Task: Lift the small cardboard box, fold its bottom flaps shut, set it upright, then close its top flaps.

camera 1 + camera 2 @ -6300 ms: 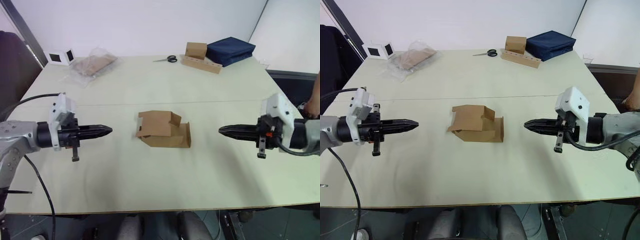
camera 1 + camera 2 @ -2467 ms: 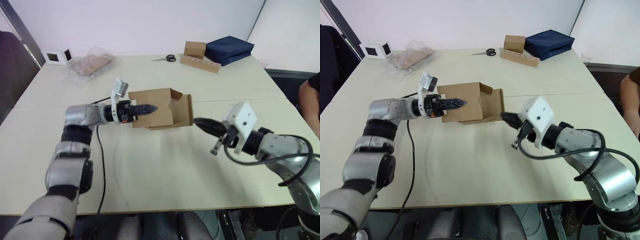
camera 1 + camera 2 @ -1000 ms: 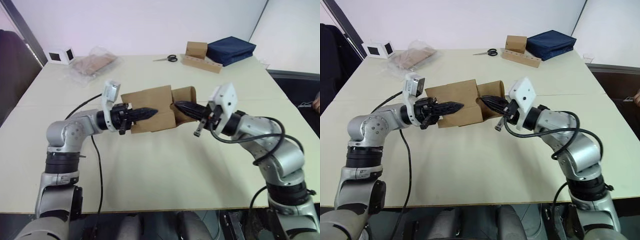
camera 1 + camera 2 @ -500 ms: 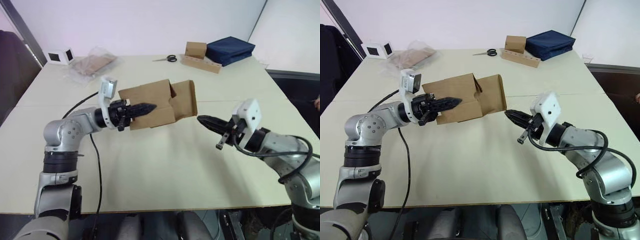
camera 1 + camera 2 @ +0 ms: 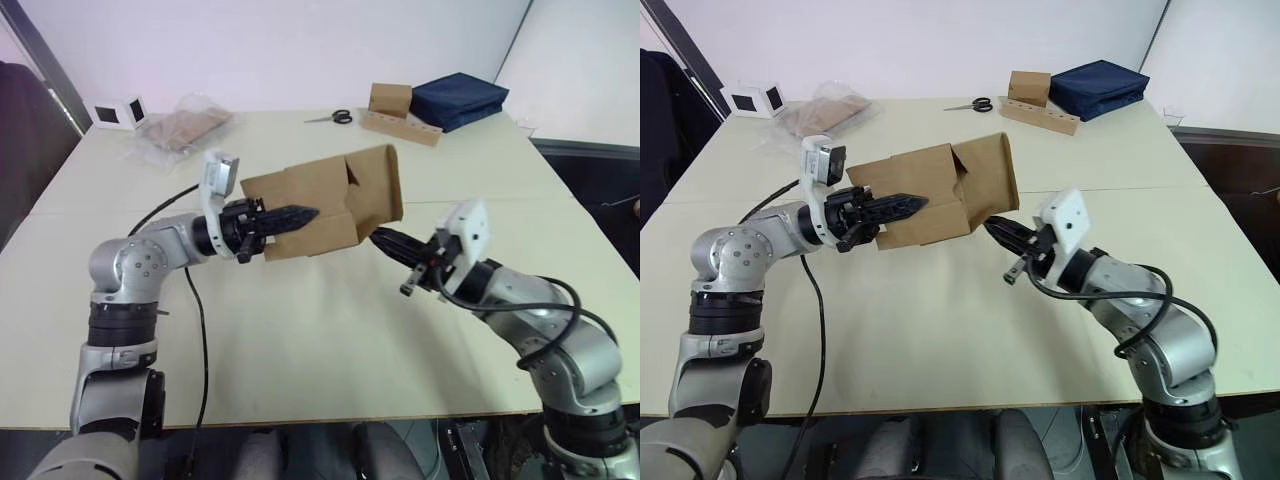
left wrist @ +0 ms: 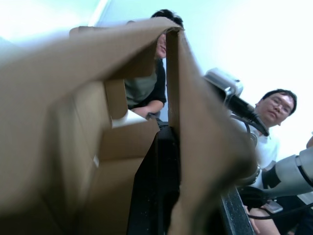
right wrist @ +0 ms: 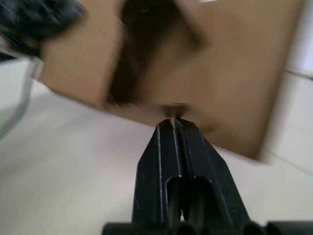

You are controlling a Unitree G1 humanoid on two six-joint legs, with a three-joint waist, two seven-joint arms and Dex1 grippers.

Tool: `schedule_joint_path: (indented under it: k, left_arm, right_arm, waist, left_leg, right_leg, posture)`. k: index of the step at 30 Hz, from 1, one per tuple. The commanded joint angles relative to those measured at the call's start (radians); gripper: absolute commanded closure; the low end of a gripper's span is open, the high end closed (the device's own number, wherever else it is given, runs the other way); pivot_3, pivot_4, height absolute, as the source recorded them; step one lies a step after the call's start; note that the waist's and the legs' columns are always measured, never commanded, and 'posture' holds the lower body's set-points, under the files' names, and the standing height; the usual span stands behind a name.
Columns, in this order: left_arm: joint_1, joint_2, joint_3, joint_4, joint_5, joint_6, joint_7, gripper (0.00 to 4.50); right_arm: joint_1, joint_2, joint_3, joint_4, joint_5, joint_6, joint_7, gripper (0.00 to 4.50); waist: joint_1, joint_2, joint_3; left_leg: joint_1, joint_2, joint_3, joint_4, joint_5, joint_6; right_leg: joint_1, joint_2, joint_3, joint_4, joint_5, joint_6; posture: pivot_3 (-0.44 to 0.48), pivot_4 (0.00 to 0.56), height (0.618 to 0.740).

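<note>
The small cardboard box (image 5: pixel 310 205) hangs tilted above the table (image 5: pixel 300 340), its flaps (image 5: pixel 378 190) spread open toward my right arm. My left gripper (image 5: pixel 305 213) is shut on one side wall of the box; in the left wrist view a black finger (image 6: pixel 161 186) lies against that wall (image 6: pixel 205 142). My right gripper (image 5: pixel 378 236) is shut with nothing held. Its tip sits just below the box's lower edge, under the large raised flap. In the right wrist view the right gripper (image 7: pixel 174 122) touches the brown box (image 7: pixel 234 73) at its bottom edge.
At the table's far side lie scissors (image 5: pixel 330 118), another brown box (image 5: pixel 392 100) on a long cardboard strip (image 5: pixel 403 128) and a navy bag (image 5: pixel 462 98). A plastic-wrapped bundle (image 5: pixel 185 128) and a small white cube (image 5: pixel 118 112) sit far left. Two people (image 6: pixel 276 105) show behind the box.
My right gripper has swung back from the right to the box's lower edge. The large flap stands more upright than half a second ago, and the box sits slightly higher.
</note>
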Motion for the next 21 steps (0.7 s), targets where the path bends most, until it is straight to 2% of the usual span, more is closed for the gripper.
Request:
schedule_joint_path:
  k: [1,8,14,21]
  left_arm:
    - [-0.024,-0.008,0.002,-0.050,-0.039,0.013,0.014,4.41]
    - [-0.034,-0.015,0.001,-0.042,-0.049,0.016,0.024,4.41]
    - [-0.027,0.000,0.011,-0.041,-0.053,0.015,0.017,4.41]
    - [-0.022,0.024,0.021,-0.054,-0.075,0.027,0.017,4.41]
  right_arm:
    - [-0.025,0.008,0.030,-0.023,-0.007,-0.018,0.012,4.50]
    - [-0.026,-0.007,0.045,-0.023,-0.015,-0.017,0.042,4.50]
    - [-0.018,-0.044,-0.003,-0.046,0.005,-0.003,0.054,4.50]
    - [-0.063,-0.139,-0.211,-0.057,0.146,0.068,0.052,4.50]
  waist:
    - [0.002,0.000,0.000]
    - [0.000,0.000,0.000]
    - [0.000,0.000,0.000]
    - [0.002,0.000,0.000]
  left_leg:
    - [0.000,0.000,0.000,0.000,0.000,0.000]
    - [0.000,0.000,0.000,0.000,0.000,0.000]
    - [0.000,0.000,0.000,0.000,0.000,0.000]
    - [0.000,0.000,0.000,0.000,0.000,0.000]
  right_leg:
    - [0.000,0.000,0.000,0.000,0.000,0.000]
    - [0.000,0.000,0.000,0.000,0.000,0.000]
    - [0.000,0.000,0.000,0.000,0.000,0.000]
    - [0.000,0.000,0.000,0.000,0.000,0.000]
  posture:
    - [0.000,0.150,0.740]
    - [0.000,0.150,0.740]
    - [0.000,0.150,0.740]
    - [0.000,0.150,0.740]
